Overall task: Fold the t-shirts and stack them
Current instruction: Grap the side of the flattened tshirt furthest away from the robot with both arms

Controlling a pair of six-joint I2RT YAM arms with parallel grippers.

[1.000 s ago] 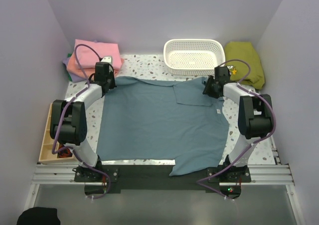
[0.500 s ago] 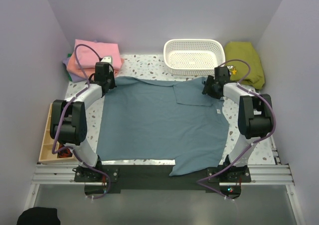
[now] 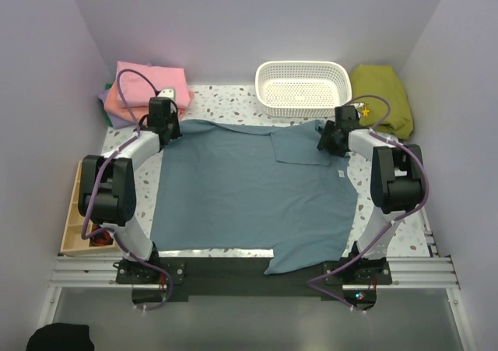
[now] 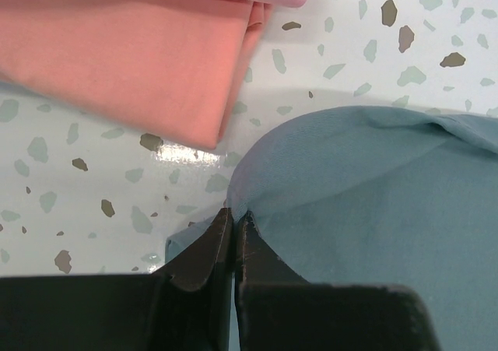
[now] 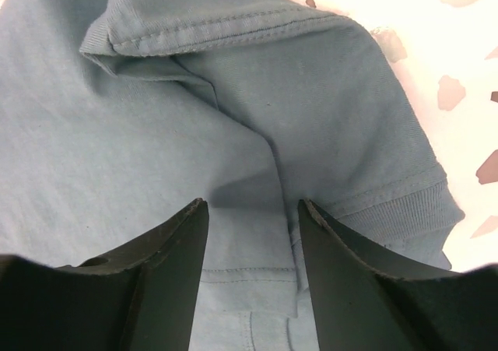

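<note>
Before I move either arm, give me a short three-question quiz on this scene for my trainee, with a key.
1. True or false: the left tool is shut on the edge of the blue-grey t-shirt.
2. What lies right of the white basket, in the far corner? A) olive-green cloth B) red towel C) cardboard box
3. Fill in: the right tool has its jaws standing ___ above the t-shirt.
Key: 1 true; 2 A; 3 open.

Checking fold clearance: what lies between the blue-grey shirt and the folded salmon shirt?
Bare speckled table separates the blue-grey shirt from the salmon shirt; the left wrist view shows it.
</note>
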